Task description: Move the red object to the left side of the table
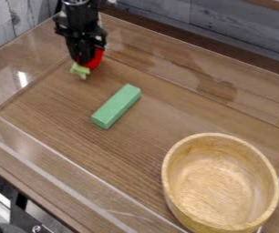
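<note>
The red object (91, 58), a small glossy toy fruit with a light green leafy end, hangs between the black fingers of my gripper (86, 56), which is shut on it and points straight down. It is at the back left of the brown wood-grain table (191, 100), with the green end close to or touching the tabletop. I cannot tell whether it touches.
A green rectangular block (117, 106) lies on the table to the right and in front of the gripper. A round light wooden bowl (220, 186) stands at the front right. Low clear acrylic walls (56, 168) border the tabletop.
</note>
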